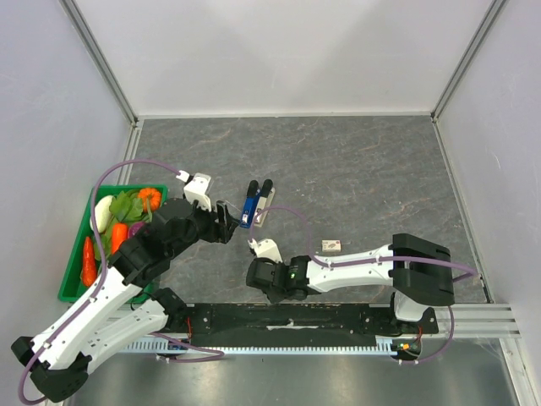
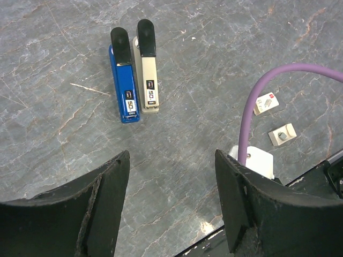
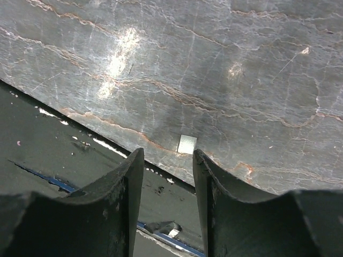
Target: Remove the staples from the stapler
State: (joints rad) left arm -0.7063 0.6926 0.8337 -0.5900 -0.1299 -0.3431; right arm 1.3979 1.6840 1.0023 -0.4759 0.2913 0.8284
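Observation:
A blue stapler (image 1: 248, 205) and a beige stapler (image 1: 264, 203) lie side by side on the grey table, both closed. In the left wrist view the blue stapler (image 2: 124, 80) and the beige stapler (image 2: 148, 69) lie ahead of my left gripper (image 2: 171, 176), which is open and empty above bare table. In the top view my left gripper (image 1: 230, 222) is just left of the blue stapler. My right gripper (image 3: 168, 160) is open and empty, low at the table's near edge. A small silver strip of staples (image 3: 187, 143) lies on the table just beyond its fingertips.
A green tray (image 1: 74, 269) of vegetables stands at the left. A small staple box (image 1: 330, 246) lies right of centre, also in the left wrist view (image 2: 265, 103), with a small white block (image 2: 282, 134) beside it. A purple cable (image 2: 257, 91) arcs across there.

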